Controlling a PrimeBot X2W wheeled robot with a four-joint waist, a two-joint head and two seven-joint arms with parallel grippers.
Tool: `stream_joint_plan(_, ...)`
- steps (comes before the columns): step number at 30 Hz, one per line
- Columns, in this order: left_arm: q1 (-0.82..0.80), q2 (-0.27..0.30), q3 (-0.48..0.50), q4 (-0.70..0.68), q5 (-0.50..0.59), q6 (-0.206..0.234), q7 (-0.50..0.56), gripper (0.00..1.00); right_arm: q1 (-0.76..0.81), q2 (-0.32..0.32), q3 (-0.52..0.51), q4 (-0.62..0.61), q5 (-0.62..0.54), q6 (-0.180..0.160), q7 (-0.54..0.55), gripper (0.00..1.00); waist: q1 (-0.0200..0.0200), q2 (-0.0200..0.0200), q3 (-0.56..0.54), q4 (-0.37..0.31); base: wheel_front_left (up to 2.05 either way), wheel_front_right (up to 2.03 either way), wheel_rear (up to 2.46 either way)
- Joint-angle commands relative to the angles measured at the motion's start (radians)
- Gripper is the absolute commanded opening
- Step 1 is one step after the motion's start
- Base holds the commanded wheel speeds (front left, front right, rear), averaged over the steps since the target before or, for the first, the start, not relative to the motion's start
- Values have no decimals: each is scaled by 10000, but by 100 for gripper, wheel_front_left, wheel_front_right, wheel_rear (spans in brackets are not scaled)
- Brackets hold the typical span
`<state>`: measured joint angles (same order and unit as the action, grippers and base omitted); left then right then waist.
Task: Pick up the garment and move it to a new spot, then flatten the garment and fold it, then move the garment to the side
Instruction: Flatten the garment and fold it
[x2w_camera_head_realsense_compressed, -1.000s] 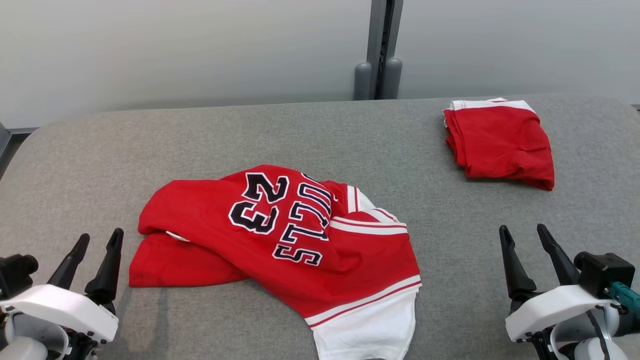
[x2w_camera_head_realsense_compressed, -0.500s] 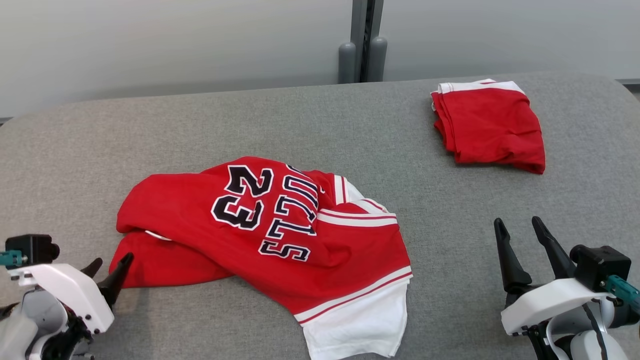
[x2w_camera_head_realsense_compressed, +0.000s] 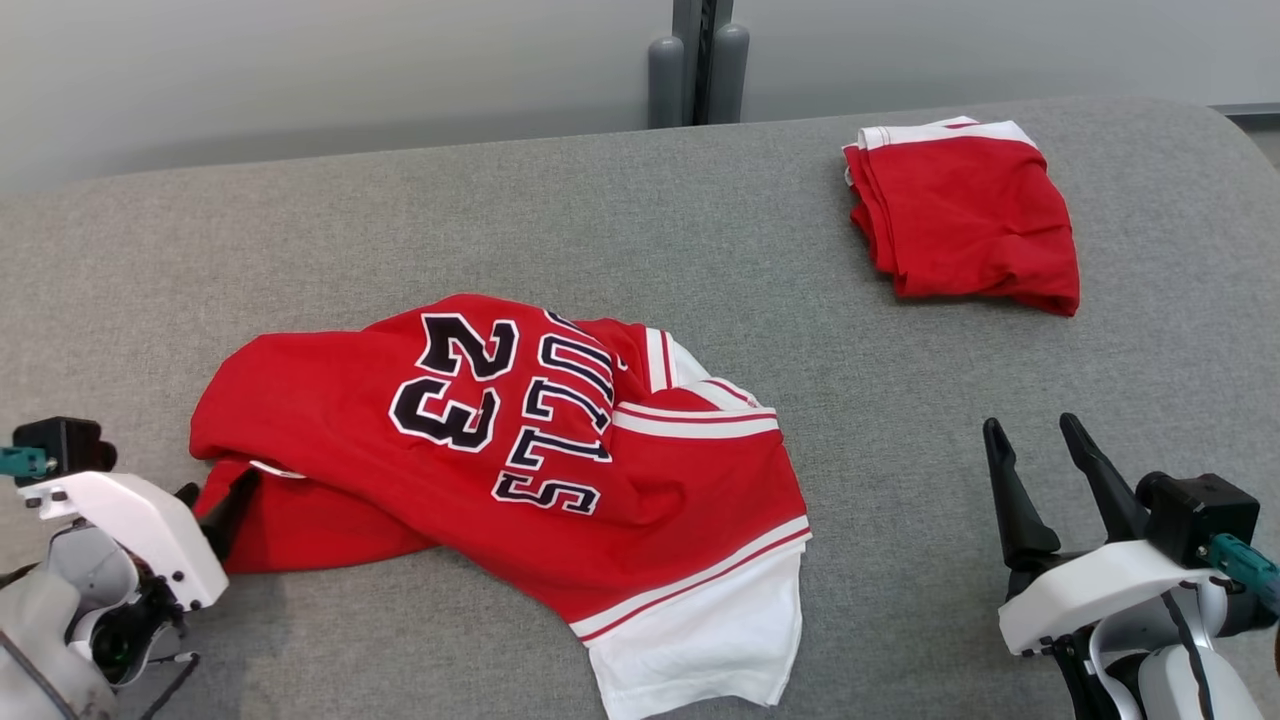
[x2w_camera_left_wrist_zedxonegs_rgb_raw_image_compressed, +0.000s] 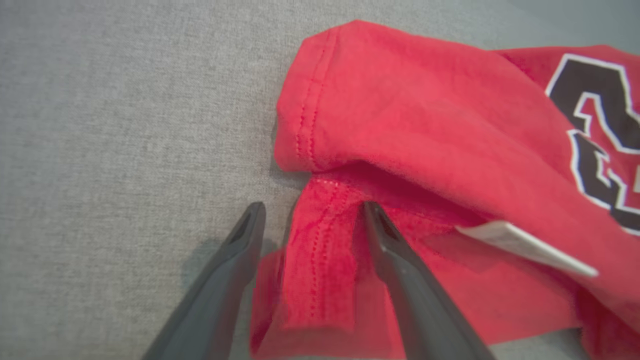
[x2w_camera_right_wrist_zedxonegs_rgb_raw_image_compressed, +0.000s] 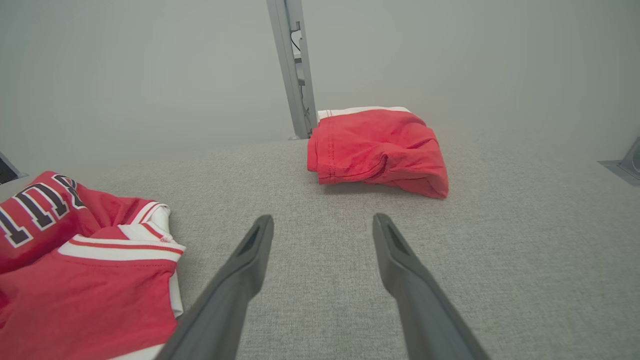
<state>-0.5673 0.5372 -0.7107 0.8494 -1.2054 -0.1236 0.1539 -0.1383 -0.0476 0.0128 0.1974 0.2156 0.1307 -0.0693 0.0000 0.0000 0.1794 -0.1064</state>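
Noting the lower left of the head view first: our left gripper (x2w_camera_head_realsense_compressed: 215, 490) sits at the left edge of the red jersey (x2w_camera_head_realsense_compressed: 520, 470), its jaws spread wide with nothing clamped. In the left wrist view a stitched hem (x2w_camera_left_wrist_zedxonegs_rgb_raw_image_compressed: 320, 250) lies between the two fingers, one over bare grey and the other over red cloth; we cannot tell whether either touches.

The jersey lies crumpled at centre-left of the head view on the grey padded surface (x2w_camera_head_realsense_compressed: 640, 220). "23" and black lettering face up, and a white panel runs off its lower right end.

Upper right — a folded red garment (x2w_camera_head_realsense_compressed: 965, 215) with a white band along its far edge, well apart from the jersey.

Lower right — our right gripper (x2w_camera_head_realsense_compressed: 1030, 423), jaws wide and empty, over bare surface, apart from both garments.
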Motion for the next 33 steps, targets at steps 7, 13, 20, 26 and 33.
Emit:
stream_joint_plan(7,-200,-111,-465,-328,-176,-74,-48,100,-69,-59,-19,-59,-50,4,67,100,0,0,13,198,0,0,0)
stream_joint_plan(13,-263,4,-708,-634,-240,-77,-421,65,-122,-59,14,-13,-1,4,14,100,0,0,5,344,0,0,0)
stream_joint_plan(20,-153,61,-1021,-941,-422,-79,-675,0,-120,-57,-40,118,39,4,-18,100,0,0,-147,529,0,0,0)
stream_joint_plan(26,158,241,-1201,-1361,-545,-80,-1166,0,-22,-60,-20,264,76,4,-43,100,0,0,-419,673,0,0,0)
stream_joint_plan(33,1042,989,-1319,-3126,-738,-79,-2223,0,156,-57,-132,259,79,4,-82,100,0,0,-573,861,0,0,0)
